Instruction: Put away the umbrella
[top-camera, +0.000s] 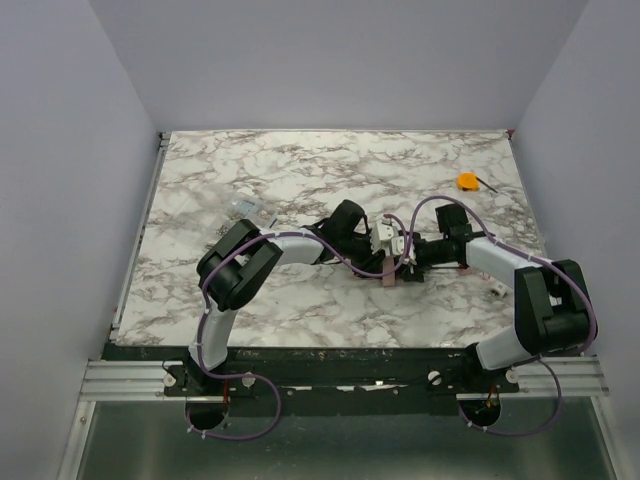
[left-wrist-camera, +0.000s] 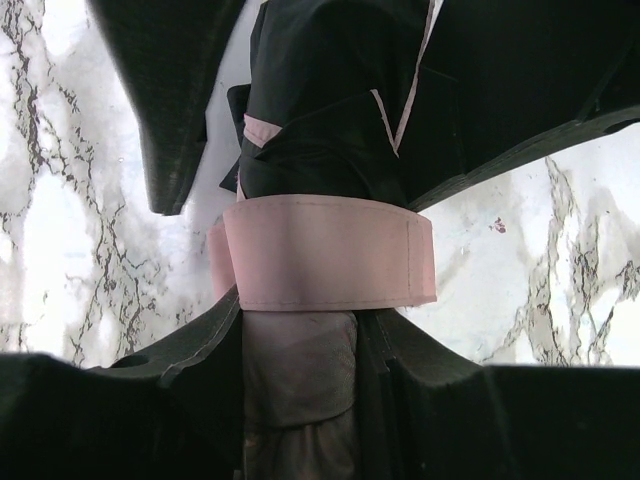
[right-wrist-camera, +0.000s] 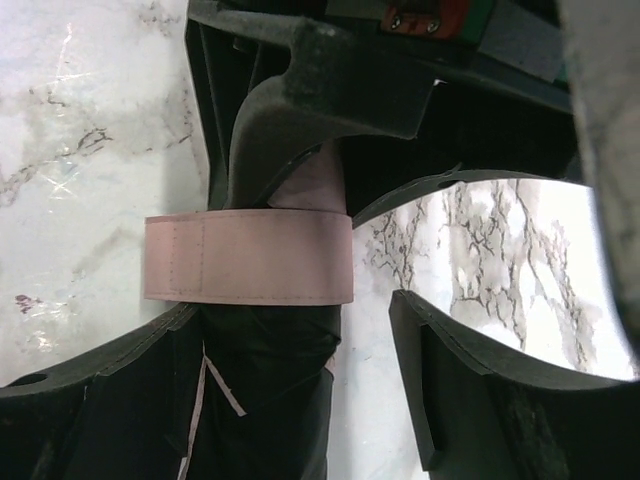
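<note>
Pink strap is wrapped round the umbrella, cinching the dark folded canopy. One strap end sticks out past the bundle in the right wrist view; can't tell if it's fastened. Umbrella is mid-table, slung between both arms. Whether it rests on the marble table or sits just above it, can't tell.

Left gripper is clamped on the pale pink end below the strap. Right gripper has its jaws apart, straddling the canopy: one finger against the fabric, the other clear of it.

Read: strapping step, near done. Next move likely needs that loose end pressed flat while the left stops the bundle rotating, then a clean release.

Orange object and clear packet are well apart from the work.
</note>
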